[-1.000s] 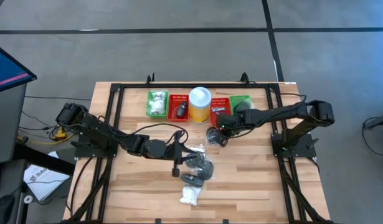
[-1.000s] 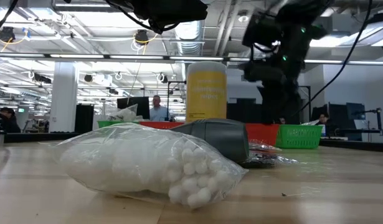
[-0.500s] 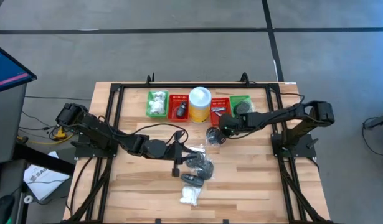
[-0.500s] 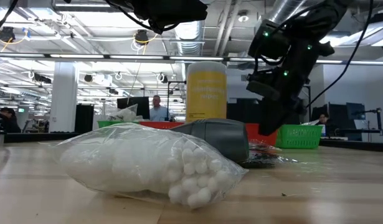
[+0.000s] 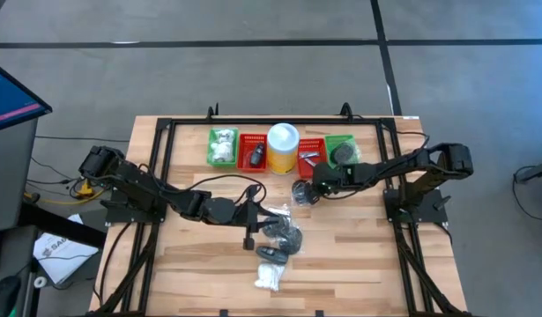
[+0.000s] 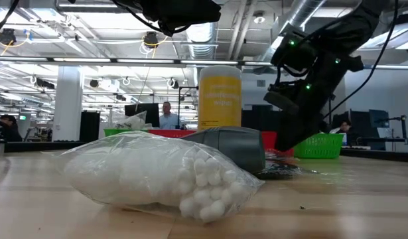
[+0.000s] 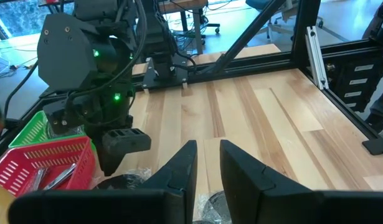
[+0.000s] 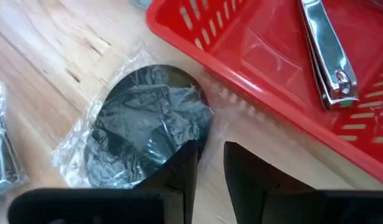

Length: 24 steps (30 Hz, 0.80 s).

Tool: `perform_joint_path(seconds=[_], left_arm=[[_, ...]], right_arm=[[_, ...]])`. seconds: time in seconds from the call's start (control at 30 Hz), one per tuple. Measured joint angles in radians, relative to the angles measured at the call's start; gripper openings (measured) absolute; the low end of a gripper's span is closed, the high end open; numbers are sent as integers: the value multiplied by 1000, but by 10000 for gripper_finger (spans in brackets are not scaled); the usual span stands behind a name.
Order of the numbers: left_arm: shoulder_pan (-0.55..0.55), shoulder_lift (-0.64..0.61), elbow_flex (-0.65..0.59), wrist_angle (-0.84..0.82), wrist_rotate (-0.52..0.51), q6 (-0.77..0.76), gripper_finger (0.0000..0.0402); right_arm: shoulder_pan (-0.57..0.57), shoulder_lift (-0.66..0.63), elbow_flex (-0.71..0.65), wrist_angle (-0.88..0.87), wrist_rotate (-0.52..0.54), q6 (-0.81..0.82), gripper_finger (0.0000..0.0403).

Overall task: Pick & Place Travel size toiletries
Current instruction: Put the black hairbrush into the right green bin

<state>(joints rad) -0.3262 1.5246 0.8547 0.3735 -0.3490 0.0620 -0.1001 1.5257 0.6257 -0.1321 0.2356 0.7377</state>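
The right gripper (image 8: 205,163), fingers narrowly parted and empty, is hovering over a wrapped dark disc (image 8: 144,142) beside the red basket (image 8: 266,65) near the far edge — several toiletries (image 5: 278,236) are lying unsorted mid-table, the left gripper (image 7: 203,163), narrowly parted, waiting there.

The right gripper (image 5: 316,183) came down lower, staying beside the red basket (image 5: 312,151). Its arm tipped over more and stretched out flatter. The gripper ended up right over the dark round disc (image 8: 146,134) in its clear wrapper, with 1 finger (image 8: 182,171) at the disc's edge.
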Motion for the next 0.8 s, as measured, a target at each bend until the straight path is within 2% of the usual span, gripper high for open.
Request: perform_joint_path(seconds=[0.8], left_arm=[[0,0,0,0,5,0,60]], right_arm=[[0,25,-16,69,1,15,71]])
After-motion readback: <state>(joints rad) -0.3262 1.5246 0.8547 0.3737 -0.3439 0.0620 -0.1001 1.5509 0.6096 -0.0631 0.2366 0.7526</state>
